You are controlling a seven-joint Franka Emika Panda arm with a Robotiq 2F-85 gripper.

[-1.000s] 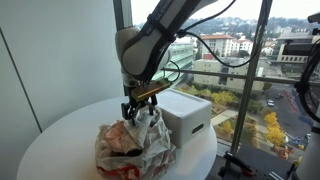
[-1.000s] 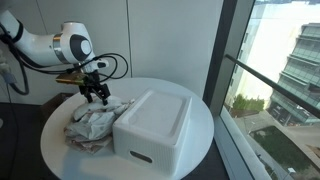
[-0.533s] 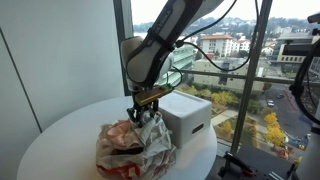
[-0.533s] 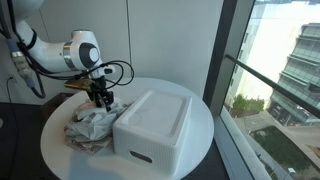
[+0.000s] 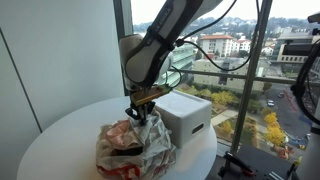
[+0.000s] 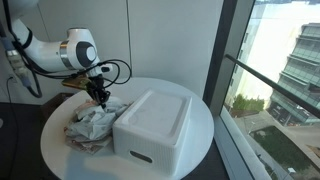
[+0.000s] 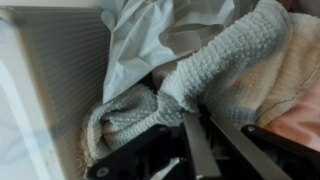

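— Terry cloth, grey: the towel [image 7: 215, 70] fills the wrist view; the gripper [image 7: 192, 120] has its fingers pinched together on a fold of it; the finely lined side of the white box [image 7: 50, 80] stands just beside it.

— Where does it lie?

— On top of the cloth heap [image 5: 135, 148], which rests on the round white table [image 5: 55, 140] against the box in both exterior views.

— Any writing?

— Red marks on the heap's pale plastic bag in an exterior view; too blurred to read.

— And the room?

— White wall [image 6: 170, 40]; tall window [image 6: 270, 70] close beside the table; city buildings [image 5: 225, 45] and yellowing trees [image 5: 270, 120] beyond the glass.
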